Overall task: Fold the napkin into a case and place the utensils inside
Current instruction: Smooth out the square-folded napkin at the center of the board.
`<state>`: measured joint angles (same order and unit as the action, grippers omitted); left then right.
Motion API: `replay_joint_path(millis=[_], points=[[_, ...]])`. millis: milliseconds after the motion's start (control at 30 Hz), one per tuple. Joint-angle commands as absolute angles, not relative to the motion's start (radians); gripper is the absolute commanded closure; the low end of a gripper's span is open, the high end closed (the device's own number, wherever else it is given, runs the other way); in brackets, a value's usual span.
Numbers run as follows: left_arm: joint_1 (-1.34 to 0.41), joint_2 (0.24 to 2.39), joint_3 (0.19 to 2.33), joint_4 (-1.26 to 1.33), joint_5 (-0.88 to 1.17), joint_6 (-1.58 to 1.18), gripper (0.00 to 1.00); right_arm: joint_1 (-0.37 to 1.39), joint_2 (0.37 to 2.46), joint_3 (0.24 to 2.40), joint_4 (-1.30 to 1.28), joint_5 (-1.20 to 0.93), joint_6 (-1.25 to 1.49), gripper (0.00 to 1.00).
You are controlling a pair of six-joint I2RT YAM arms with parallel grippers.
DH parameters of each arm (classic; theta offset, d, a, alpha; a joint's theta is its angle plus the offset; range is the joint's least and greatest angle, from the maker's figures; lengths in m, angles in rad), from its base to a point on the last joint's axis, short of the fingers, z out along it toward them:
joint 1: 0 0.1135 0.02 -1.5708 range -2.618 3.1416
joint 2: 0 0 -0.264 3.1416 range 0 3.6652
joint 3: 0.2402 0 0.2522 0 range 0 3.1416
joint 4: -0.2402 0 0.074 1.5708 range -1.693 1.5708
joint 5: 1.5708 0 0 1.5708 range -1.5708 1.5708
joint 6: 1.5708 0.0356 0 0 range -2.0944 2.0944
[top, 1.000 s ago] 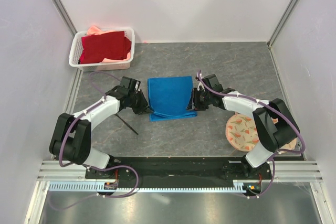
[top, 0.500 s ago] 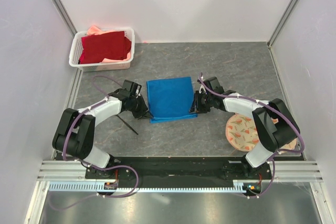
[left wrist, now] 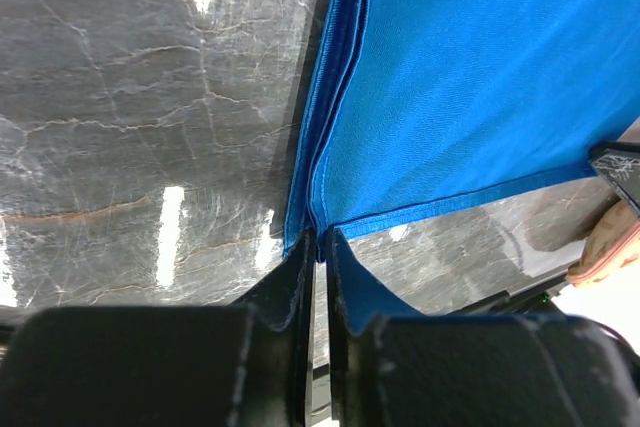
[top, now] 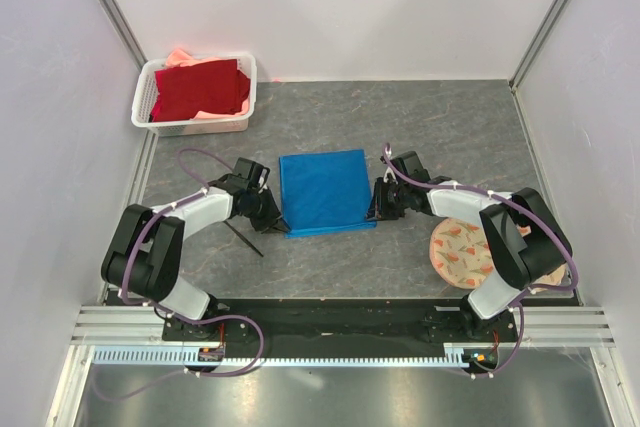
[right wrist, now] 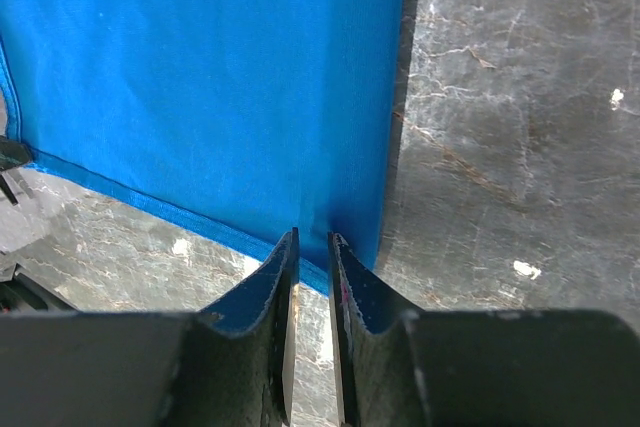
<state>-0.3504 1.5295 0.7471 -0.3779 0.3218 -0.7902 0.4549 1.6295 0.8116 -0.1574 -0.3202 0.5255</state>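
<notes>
While I watch from the overhead view, the napkin (top: 322, 192) lies flat as a neat blue rectangle in the middle of the table (top: 450, 117). A second ago its near edge was lifted and a lower layer was showing under it; now it is lower, but a strip of that layer still shows. The left gripper (top: 272, 215) and the right gripper (top: 378, 205) have both come down low to the two near corners. I see one thin black utensil (top: 243, 237) on the table just beside the left arm, apart from the cloth, and the white basket (top: 195, 122) with the dark red cloth (top: 200, 87) is well away in the far left corner. On the left wrist camera, the left gripper (left wrist: 318, 247) has its jaws almost together, and the corner of the napkin (left wrist: 470, 77), several layers thick, runs into the slit between them, so it is clamped on the cloth. On the right wrist camera, the right gripper (right wrist: 311, 247) shows a narrow slit with the near edge of the napkin (right wrist: 200, 77) passing between the tips, so I judge it pinches there too. For me this means one fold is laid down; the case is not made, and the utensil waits outside.
</notes>
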Motion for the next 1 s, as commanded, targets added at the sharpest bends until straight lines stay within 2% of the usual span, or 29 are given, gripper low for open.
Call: replay_joint_path(millis=[0,33,200,433,533,767,967], points=[[-0.353,1.494,0.747,-0.370,0.344,-0.719,0.82,0.453,1.617,0.811,-0.121,-0.330,0.511,0.76],[-0.353,1.476,0.746,-0.370,0.350,-0.718,0.76,0.453,1.620,0.815,-0.120,-0.339,0.511,0.76],[-0.353,1.370,0.750,-0.391,0.379,-0.712,0.72,0.453,1.580,0.827,-0.143,-0.351,0.512,0.74],[-0.353,1.486,0.805,-0.371,0.420,-0.715,0.83,0.451,1.552,0.844,-0.169,-0.390,0.518,0.67],[-0.353,1.549,0.799,-0.345,0.362,-0.696,0.86,0.453,1.560,0.799,-0.135,-0.385,0.522,0.68],[-0.353,1.594,0.723,-0.302,0.362,-0.693,0.88,0.443,1.595,0.716,-0.083,-0.327,0.505,0.72],[-0.374,1.514,0.677,-0.298,0.406,-0.707,0.87,0.411,1.588,0.745,-0.150,-0.227,0.428,0.72]])
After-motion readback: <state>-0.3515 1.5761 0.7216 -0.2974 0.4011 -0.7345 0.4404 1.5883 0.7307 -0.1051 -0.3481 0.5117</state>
